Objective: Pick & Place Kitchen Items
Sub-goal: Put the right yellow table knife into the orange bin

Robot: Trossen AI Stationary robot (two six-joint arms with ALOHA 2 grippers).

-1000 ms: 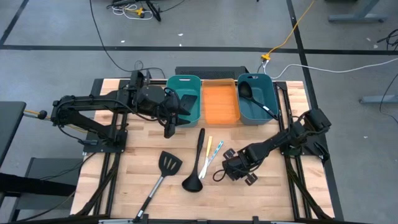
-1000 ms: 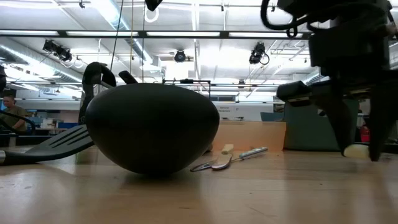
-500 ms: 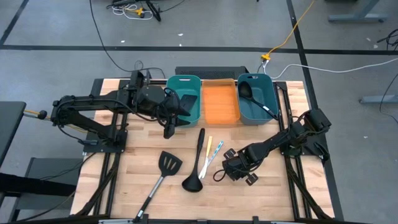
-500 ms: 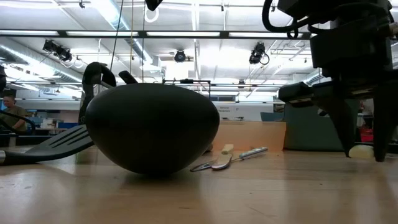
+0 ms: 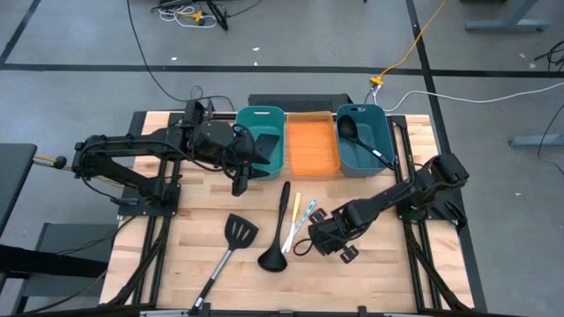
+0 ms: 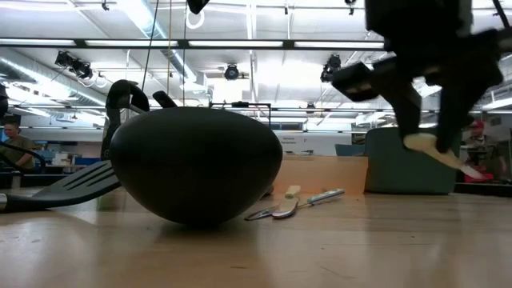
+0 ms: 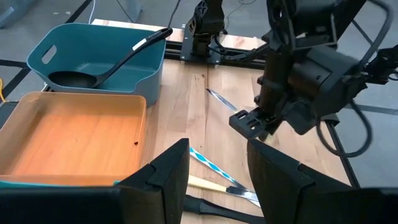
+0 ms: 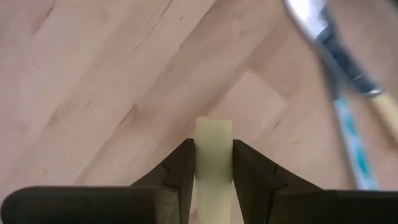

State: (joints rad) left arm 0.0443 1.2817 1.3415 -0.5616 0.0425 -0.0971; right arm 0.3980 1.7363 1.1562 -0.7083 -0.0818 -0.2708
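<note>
right claw (image 8: 213, 163) pinched pale stick (image 8: 214, 140), lifted off surface (image 5: 379, 264) | left claw (image 7: 216, 163) open, empty, near teal bin (image 5: 262, 139)

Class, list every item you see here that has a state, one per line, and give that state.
Right pincer: shut on a pale stick, lifted off the table.
Left pincer: open, empty, by the left teal bin.
Ladle: lying on the table.
Spatula: lying on the table.
Yellow and teal sticks: lying side by side.
Orange bin: empty.
Right teal bin: holds a ladle.
</note>
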